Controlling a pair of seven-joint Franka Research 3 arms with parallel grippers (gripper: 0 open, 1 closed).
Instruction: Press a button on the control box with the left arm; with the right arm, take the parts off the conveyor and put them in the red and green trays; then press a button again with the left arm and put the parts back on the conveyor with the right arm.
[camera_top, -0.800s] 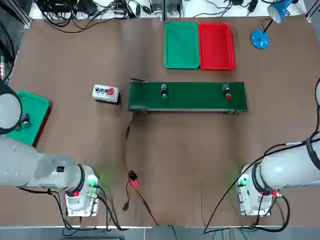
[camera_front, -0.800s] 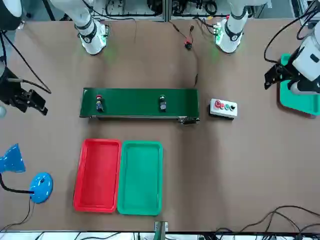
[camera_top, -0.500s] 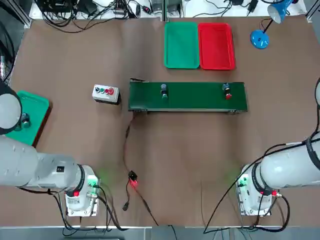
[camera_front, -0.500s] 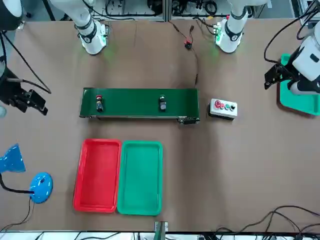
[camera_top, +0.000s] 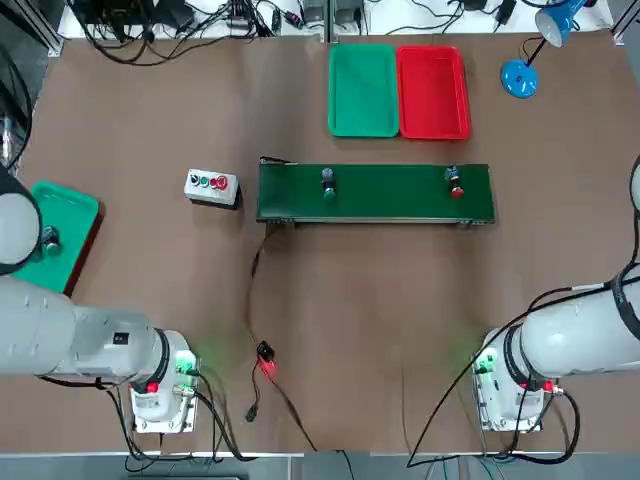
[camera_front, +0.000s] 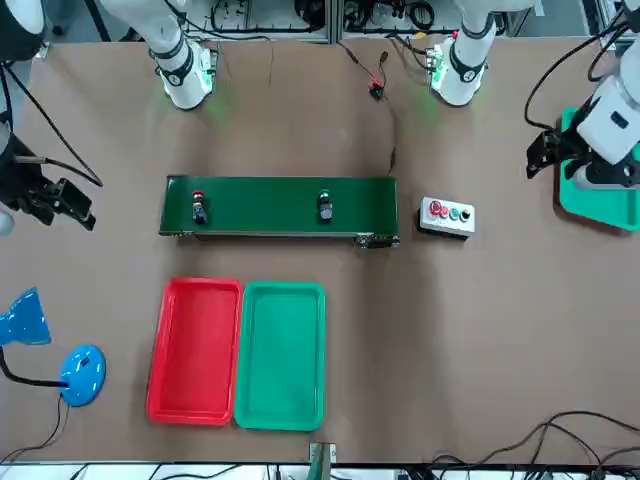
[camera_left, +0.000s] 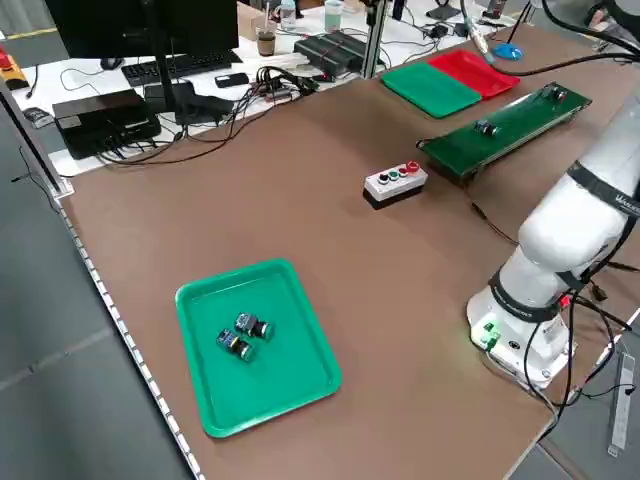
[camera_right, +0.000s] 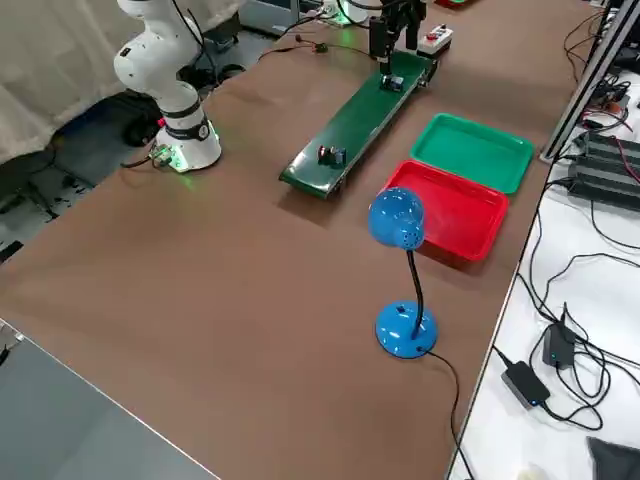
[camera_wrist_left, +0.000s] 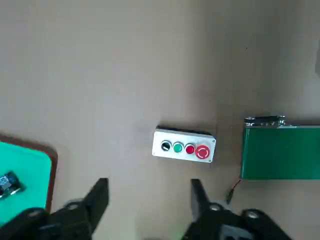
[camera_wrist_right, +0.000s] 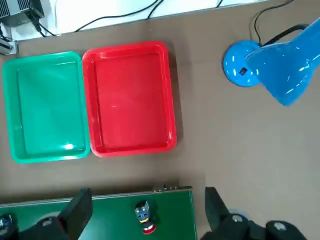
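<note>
1. The left arm's dark two-finger gripper (camera_wrist_left: 145, 200) hangs above the brown worktop near its left edge, fingers apart with nothing between them.
2. The right arm's dark two-finger gripper (camera_wrist_right: 145, 212) hangs high near the worktop's right edge, fingers spread wide and empty.
3. The bulky white and grey left arm (camera_top: 60, 335) stands on its base at the near left corner of the worktop.
4. The bulky white and grey right arm (camera_top: 575, 345), with black cables, stands at the near right corner.
5. A small pale grey rectangular control box (camera_top: 212, 186) with a row of round buttons, among them green and red, sits left of centre, just beside the conveyor's left end but apart from it.
6. A long flat dark green conveyor belt (camera_top: 390, 203) in a thin dark frame lies across the middle of the worktop, parallel to its far edge.
7. A tiny green-capped push-button part (camera_top: 327, 183) rests on the belt towards its left end.
8. A tiny red-capped push-button part (camera_top: 454, 183) rests near the belt's right end.
9. A shallow green plastic tray (camera_top: 363, 90) and a bright red plastic tray (camera_top: 432, 92) lie side by side, touching, by the far edge behind the conveyor.
10. Another green tray lies at the left edge, holding two small pieces.
11. A blue desk lamp (camera_right: 400, 260) stands at the far right corner.
</note>
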